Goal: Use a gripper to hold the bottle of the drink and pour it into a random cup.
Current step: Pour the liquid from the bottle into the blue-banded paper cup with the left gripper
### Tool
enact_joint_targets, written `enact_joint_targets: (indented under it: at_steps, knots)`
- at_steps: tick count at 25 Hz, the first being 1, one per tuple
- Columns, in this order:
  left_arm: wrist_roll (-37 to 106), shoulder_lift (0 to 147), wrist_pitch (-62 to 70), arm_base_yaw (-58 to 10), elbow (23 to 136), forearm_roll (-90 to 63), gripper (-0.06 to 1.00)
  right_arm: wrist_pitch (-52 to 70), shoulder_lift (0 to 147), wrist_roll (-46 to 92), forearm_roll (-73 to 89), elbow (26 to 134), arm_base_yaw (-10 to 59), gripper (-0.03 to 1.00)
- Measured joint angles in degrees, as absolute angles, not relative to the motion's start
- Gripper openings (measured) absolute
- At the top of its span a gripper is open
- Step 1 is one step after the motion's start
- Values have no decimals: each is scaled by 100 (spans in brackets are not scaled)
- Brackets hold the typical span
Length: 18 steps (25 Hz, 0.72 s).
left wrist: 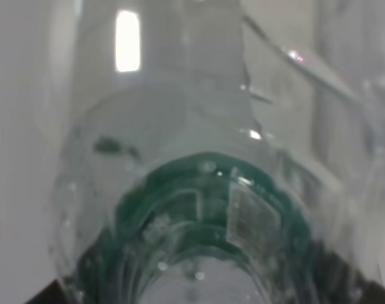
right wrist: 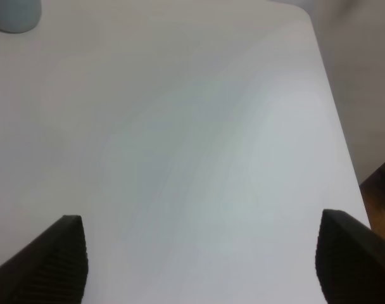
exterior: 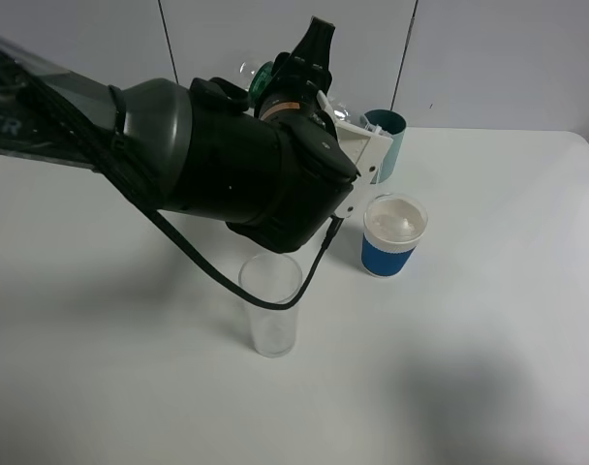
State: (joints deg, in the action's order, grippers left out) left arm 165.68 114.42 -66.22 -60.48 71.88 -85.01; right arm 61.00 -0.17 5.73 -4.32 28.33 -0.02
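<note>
My left gripper (exterior: 293, 79) is raised above the back of the table and shut on the bottle of the drink (exterior: 263, 77), a clear bottle with a green label that looks tilted. The bulky black arm hides most of the bottle. In the left wrist view the bottle (left wrist: 199, 209) fills the picture, clear with its green label close up. The cup (exterior: 393, 235), white with a blue band, stands upright on the table to the lower right of the gripper, apart from it. My right gripper (right wrist: 205, 266) is open over bare table, its dark fingertips (right wrist: 66, 259) wide apart.
A tall clear glass (exterior: 270, 305) stands in front of the left arm, under its hanging black cable (exterior: 275, 302). A teal cup (exterior: 387, 136) stands at the back, right of the gripper, and shows as teal cup (right wrist: 15, 16) in the right wrist view. The white table's edge (right wrist: 335, 114) runs nearby.
</note>
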Motion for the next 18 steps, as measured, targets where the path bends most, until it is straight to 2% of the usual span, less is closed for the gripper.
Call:
enact_joint_targets:
  at_steps: [18]
  knots:
    - [16568,11442,-6622,-6054,7188,-8501,46,6100,-17,573,-432,2833,-2,74]
